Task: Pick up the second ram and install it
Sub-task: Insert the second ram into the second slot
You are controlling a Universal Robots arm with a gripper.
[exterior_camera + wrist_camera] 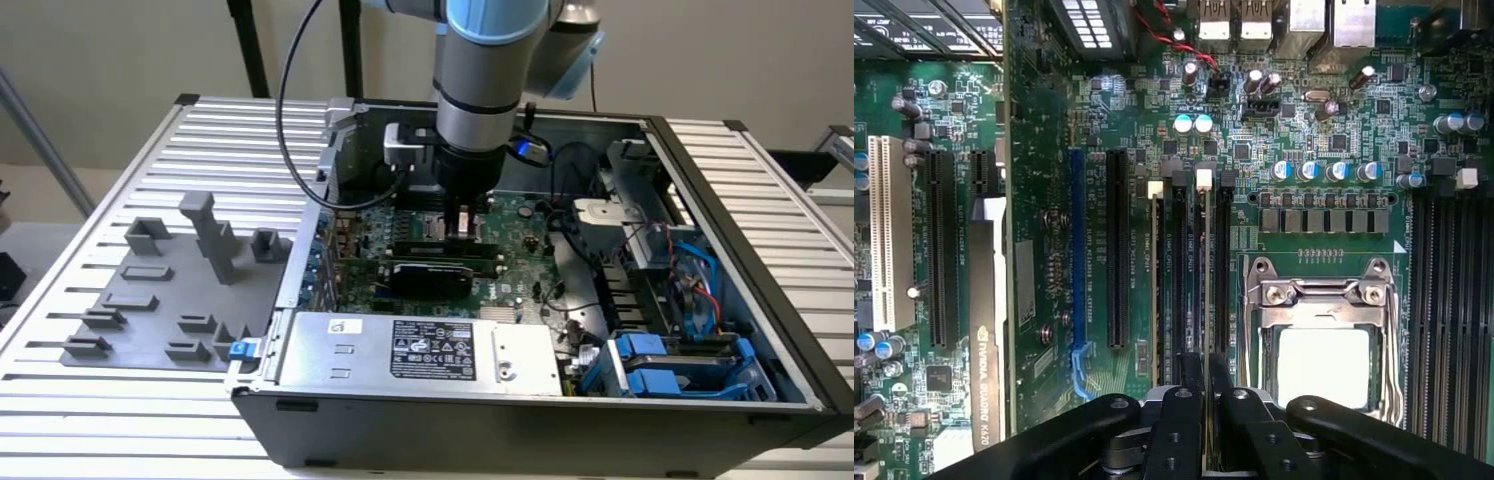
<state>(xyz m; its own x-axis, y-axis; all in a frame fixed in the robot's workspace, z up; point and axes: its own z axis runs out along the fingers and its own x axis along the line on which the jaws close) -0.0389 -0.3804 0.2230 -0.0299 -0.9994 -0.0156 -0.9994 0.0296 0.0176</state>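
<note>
My gripper (461, 222) reaches down into the open computer case (747, 250), just above the green motherboard (514, 225). In the wrist view its black fingers (1179, 410) are shut on the second ram (1205, 300), a thin green stick seen edge-on. The stick runs along the row of long black memory slots (1179, 290) beside the CPU socket, with a white latch (1204, 178) at its far end. I cannot tell whether it is seated in a slot or held just above one. A parallel slot beside it has a white latch (1154, 187) too.
The silver CPU socket (1322, 345) lies on one side of the slots, a graphics card (986, 330) and expansion slots on the other. The power supply (420, 350) fills the case's front, with blue drive cages (667, 365) at the exterior view's right. A grey fixture tray (174, 290) sits at its left.
</note>
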